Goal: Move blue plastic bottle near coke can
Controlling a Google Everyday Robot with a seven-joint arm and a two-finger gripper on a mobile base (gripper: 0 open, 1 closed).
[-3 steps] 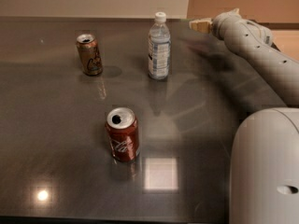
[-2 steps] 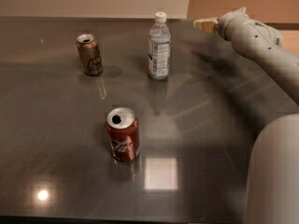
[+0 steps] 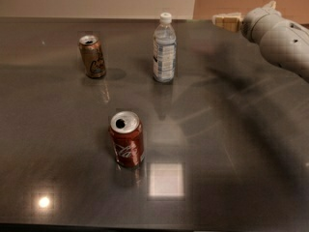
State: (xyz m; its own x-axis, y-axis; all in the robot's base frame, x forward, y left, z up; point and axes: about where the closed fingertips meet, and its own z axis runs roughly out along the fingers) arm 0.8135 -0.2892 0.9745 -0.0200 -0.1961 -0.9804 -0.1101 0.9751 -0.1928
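The blue plastic bottle [image 3: 164,49] stands upright at the far middle of the dark table, with a white cap and a blue-white label. The coke can [image 3: 127,139], red with white script and an opened silver top, stands upright nearer the front, left of centre. My gripper [image 3: 227,21] is at the upper right, above the table's far edge, well to the right of the bottle and apart from it. It holds nothing that I can see. The white arm runs off the right edge.
A brownish-gold can [image 3: 92,56] with dark script stands upright at the far left. The dark glossy table [image 3: 231,144] shows light reflections near the front. A pale wall runs along the table's far edge.
The arm has drawn back to the right and upward, so less of it shows. The gripper has shifted right, farther from the bottle. The bottle and both cans have not moved.
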